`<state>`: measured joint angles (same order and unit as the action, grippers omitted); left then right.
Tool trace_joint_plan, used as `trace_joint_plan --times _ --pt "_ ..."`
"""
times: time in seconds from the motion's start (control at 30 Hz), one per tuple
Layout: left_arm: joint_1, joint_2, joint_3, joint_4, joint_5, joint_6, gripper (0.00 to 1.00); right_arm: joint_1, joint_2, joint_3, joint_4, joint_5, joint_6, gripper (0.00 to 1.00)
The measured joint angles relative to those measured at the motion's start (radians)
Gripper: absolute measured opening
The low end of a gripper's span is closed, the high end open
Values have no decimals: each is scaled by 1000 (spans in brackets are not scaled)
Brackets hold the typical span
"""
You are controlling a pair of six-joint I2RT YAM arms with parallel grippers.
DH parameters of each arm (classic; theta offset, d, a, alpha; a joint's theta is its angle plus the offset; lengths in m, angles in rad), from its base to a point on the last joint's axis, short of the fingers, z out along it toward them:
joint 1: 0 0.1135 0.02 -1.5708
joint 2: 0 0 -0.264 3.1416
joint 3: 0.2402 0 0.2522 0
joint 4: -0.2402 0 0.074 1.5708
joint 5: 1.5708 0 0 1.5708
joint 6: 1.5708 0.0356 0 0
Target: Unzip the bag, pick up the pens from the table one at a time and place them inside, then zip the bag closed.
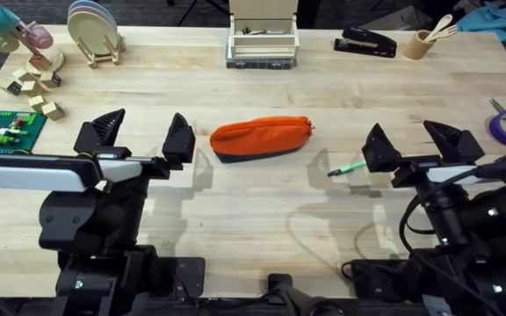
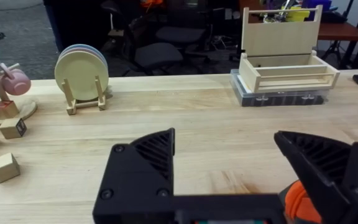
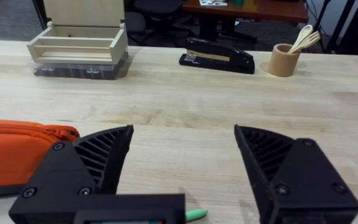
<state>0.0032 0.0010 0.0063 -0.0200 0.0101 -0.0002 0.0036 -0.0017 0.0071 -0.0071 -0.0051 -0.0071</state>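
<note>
The large pale wooden plank tabletop [image 1: 262,211] carries everything. The two arms stand low on it, one at each side, and neither touches anything; this looks like a waiting pose, since the task seems not yet begun.

The left gripper [image 1: 143,134] has its black jaws spread wide and holds nothing. It is just beside the left end of the soft orange fabric pouch with a dark grey-blue base [image 1: 261,139], probably so that it can steady this bag for the unzipping. The right gripper [image 1: 411,143] is also wide open and empty.

The pouch lies on its side near the middle of the tabletop, between the two grippers, with its zipper side turned toward the far edge. I judge that it is closed, but the zipper pull is too small to see clearly.

The thin light green stick pen with a dark tip [image 1: 347,167] lies flat between the pouch and the right gripper, close to the jaws and apart from the pouch, an easy first pick for that arm.
</note>
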Motion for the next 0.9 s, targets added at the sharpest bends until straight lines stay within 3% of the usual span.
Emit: trace_joint_plan --times 0.67,0.9 --pt "0 0 2 -11 28 0 994 0 0 1 -5 -2 0 997" --pt "0 1 111 -244 50 12 993 0 0 39 -64 -10 0 997"
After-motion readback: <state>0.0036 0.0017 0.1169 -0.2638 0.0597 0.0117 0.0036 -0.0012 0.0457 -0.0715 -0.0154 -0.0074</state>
